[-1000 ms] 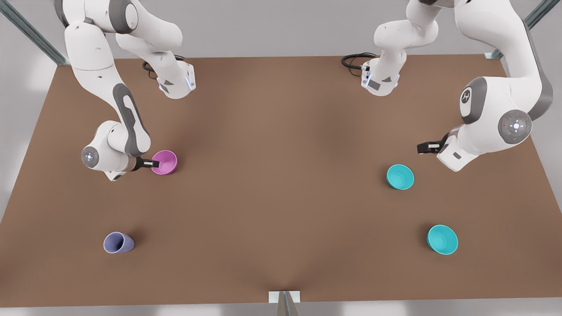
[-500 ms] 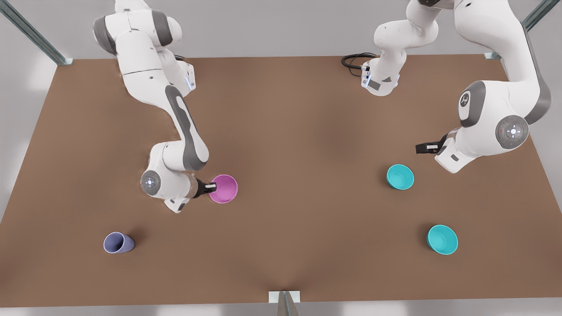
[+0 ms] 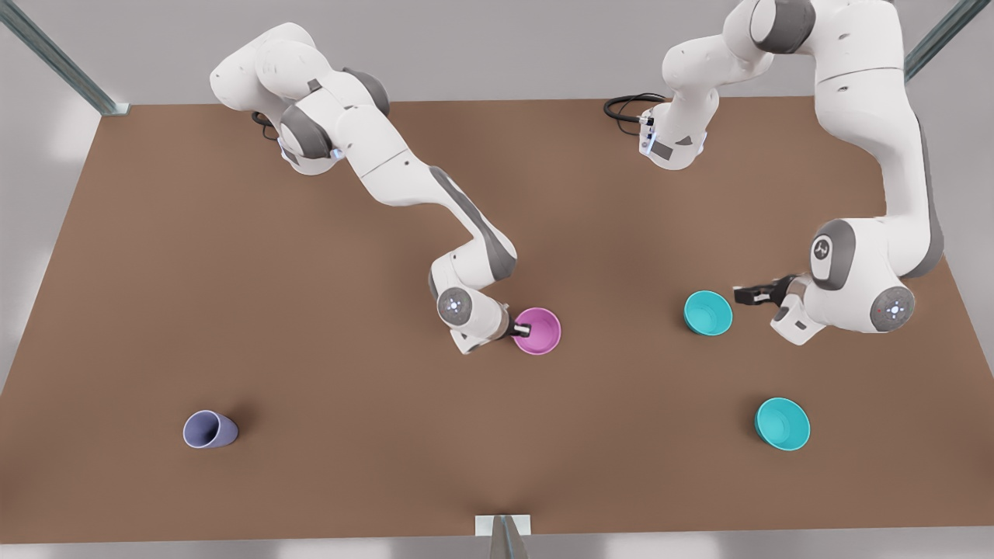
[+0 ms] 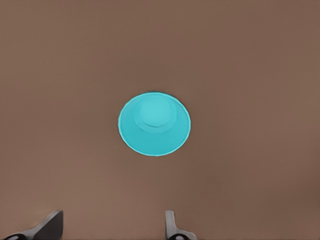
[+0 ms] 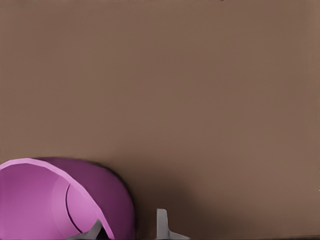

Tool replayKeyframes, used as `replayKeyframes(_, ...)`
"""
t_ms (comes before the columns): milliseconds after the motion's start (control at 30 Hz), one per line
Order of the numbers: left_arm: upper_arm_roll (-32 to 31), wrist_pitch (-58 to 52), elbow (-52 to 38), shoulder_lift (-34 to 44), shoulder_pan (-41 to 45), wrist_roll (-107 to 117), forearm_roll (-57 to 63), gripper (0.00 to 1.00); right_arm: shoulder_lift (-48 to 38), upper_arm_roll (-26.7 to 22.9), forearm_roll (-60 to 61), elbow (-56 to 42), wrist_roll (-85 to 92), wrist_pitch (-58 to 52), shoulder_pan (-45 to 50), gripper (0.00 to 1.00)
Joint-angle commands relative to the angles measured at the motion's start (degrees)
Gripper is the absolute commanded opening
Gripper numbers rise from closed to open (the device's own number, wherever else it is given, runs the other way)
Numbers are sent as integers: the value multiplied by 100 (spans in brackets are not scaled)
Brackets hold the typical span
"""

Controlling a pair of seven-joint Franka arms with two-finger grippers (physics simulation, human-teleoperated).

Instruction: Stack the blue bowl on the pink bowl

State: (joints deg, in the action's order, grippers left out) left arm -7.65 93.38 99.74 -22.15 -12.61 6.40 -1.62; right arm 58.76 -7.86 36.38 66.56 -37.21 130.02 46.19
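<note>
Bowl, glossy turquoise, seemingly plain.

The right gripper reaches low toward mid-bench, its jaws parted around the pink bowl's rim. The left gripper hovers at the front view's right, jaws spread apart.

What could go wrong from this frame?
1. The right pincer grips the pink bowl by one rim edge only; it could tilt or slip.
2. Two look-alike teal bowls: the open left pincer sits by the blue bowl, but the second teal bowl invites a mix-up.
3. The pincer is beside the blue bowl's rim, so closing in may nudge it.
</note>
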Motion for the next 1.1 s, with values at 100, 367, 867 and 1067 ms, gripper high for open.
replayKeyframes(100, 221, 3028, 1082, -484, -75, -2203, -462, 100, -610, -31, -25, 155, -3601, 7, 48, 100)
replayKeyframes(367, 238, 3098, 1505, -642, -75, -2468, -479, 100, -2220, -1630, -1370, 1765, 3243, -4027, -2113, 100)
replayKeyframes(867, 229, 2879, 1381, -203, 337, -1905, -1718, 21, -5287, -1551, -3480, 1720, 4670, -5417, -2343, 100)
replayKeyframes(1067, -78, 2466, -261, -790, 2403, 1680, -1692, 21, -5278, -1551, -3462, 1729, 4670, -5443, -2343, 100)
